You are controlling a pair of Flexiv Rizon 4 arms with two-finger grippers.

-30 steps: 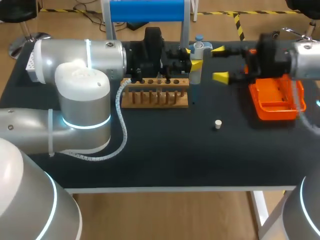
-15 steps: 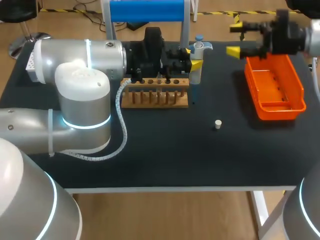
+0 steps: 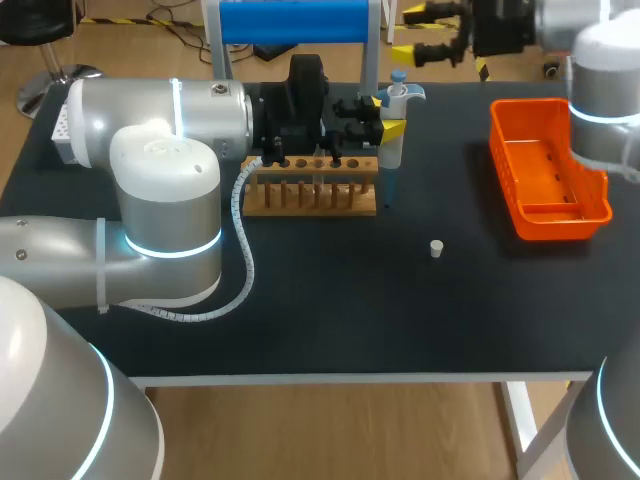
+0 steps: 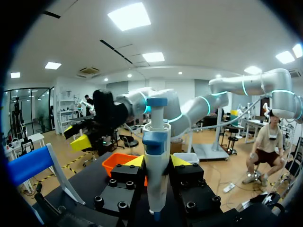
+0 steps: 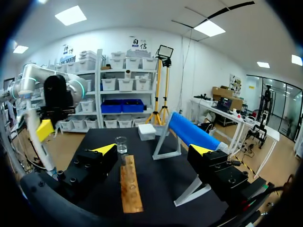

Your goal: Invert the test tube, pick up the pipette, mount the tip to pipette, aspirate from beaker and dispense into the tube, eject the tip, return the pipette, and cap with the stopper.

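My left gripper (image 3: 387, 115) hovers just behind the right end of the wooden tube rack (image 3: 310, 186), shut on the white and blue pipette (image 3: 394, 120), which stands upright. In the left wrist view the pipette (image 4: 156, 170) is clamped between the fingers of that gripper (image 4: 157, 161). My right gripper (image 3: 415, 33) is open and empty, raised over the table's far edge. Ahead of the right gripper (image 5: 154, 150) lie the rack (image 5: 130, 185) and a glass beaker (image 5: 121, 144) beyond it. A small white stopper (image 3: 436, 248) lies on the table in front of the rack.
An orange tray (image 3: 548, 172) sits at the right side of the table. A blue-topped stand (image 3: 295, 20) rises at the far edge behind the rack. A white box (image 5: 147, 131) sits near the beaker. Black tabletop stretches between the stopper and the front edge.
My right arm has swung up and back from beside the pipette, over the orange tray, to the table's far edge. The left arm and pipette have stayed still.
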